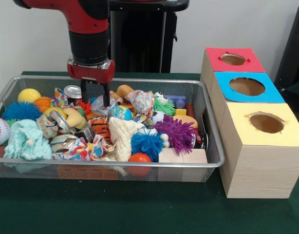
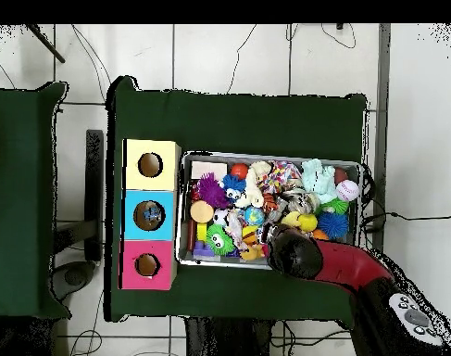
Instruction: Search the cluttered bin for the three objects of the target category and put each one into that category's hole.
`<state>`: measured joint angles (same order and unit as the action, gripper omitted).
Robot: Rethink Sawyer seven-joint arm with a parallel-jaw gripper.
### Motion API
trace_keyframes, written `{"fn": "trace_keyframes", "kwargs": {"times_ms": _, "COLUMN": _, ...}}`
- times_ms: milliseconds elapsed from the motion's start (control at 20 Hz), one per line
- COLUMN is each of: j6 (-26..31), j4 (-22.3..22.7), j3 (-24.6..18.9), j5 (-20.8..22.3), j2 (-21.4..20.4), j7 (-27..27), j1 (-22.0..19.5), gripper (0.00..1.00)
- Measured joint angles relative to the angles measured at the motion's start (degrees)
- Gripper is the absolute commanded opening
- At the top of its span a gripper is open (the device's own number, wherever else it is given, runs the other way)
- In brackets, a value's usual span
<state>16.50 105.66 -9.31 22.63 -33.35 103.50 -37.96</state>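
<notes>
- The gripper [image 1: 102, 100] is held low over the far side of the wire bin [image 1: 215, 161]; its jaws are seen wide apart, holding nothing.
- Beneath them, crumpled wrappers [image 1: 142, 101] and a tin can [image 1: 72, 91] are noted among soft toys.
- The target category cannot be told.
- Wrappers are judged light and crushable; a pinch at a raised fold is advised.
- Three holed boxes [image 1: 260, 122] stand beside the bin.

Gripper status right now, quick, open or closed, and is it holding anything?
Gripper: open, fingers apart, holding nothing, poised just over the clutter in the wire bin.
</notes>
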Motion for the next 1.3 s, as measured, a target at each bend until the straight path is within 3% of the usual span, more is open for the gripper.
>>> {"fn": "trace_keyframes", "kwargs": {"times_ms": 800, "j6": -3.75, "j4": 2.00, "j3": 0.67, "j5": -0.01, "j2": 0.01, "j7": 0.00, "j1": 1.40, "gripper": 1.00}}
{"fn": "trace_keyframes", "kwargs": {"times_ms": 850, "j6": -3.86, "j4": 2.05, "j3": 0.67, "j5": -0.01, "j2": 0.01, "j7": 0.00, "j1": 1.38, "gripper": 0.00}}
{"fn": "trace_keyframes", "kwargs": {"times_ms": 1300, "j6": -4.29, "j4": 2.54, "j3": 0.95, "j5": -0.02, "j2": 0.29, "j7": 0.00, "j1": 1.37, "gripper": 0.00}}
